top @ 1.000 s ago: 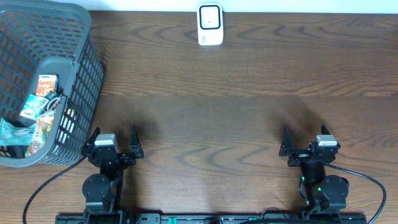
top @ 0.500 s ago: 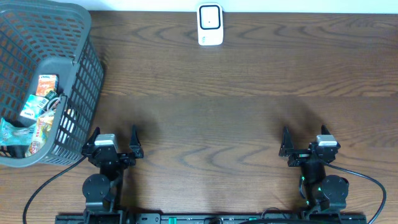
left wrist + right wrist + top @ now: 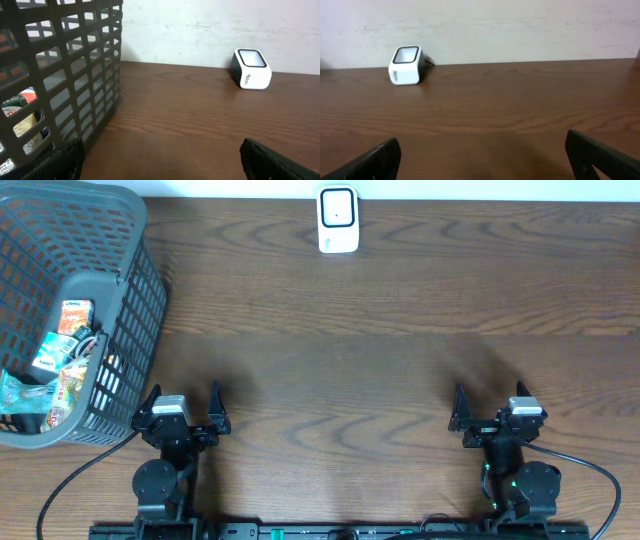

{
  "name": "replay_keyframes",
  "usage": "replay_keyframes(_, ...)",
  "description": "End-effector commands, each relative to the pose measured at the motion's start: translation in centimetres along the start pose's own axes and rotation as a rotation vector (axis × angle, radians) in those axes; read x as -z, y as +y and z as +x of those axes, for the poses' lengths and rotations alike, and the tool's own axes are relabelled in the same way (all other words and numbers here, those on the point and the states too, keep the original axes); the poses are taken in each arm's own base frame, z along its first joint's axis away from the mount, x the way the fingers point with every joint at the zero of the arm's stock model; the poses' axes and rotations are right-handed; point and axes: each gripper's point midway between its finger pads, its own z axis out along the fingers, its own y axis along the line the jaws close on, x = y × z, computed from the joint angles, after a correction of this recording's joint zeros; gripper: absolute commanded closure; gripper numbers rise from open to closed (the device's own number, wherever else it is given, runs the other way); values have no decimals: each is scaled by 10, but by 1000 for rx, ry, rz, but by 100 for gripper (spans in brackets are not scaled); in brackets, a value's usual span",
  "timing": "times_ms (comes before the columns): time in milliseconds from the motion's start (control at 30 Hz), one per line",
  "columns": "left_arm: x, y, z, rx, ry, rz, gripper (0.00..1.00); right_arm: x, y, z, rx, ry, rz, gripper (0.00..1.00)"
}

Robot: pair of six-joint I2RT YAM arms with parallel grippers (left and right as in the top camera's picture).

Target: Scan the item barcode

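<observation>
scanner (image 3: 338, 220): top centre, ready for barcodes
basket (image 3: 130, 290): left edge, packets (image 3: 60, 350) waiting inside
left gripper (image 3: 183, 404): wide open, empty
right gripper (image 3: 490, 408): wide open, empty too

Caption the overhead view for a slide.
Left tool and right tool open at the table's near edge; grey basket of packaged items beside the left arm, white scanner at the far edge.
</observation>
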Motion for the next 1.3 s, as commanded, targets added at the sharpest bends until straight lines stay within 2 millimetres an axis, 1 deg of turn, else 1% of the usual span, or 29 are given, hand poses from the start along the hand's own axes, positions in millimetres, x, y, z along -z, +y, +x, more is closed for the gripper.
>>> replay_keyframes(0,-1,6,16,13,47,-34,2,0,-3,2,-11,5,16,1)
replay_keyframes(1267,-1,4,16,14,46,-20,2,0,-3,2,-11,5,17,1)
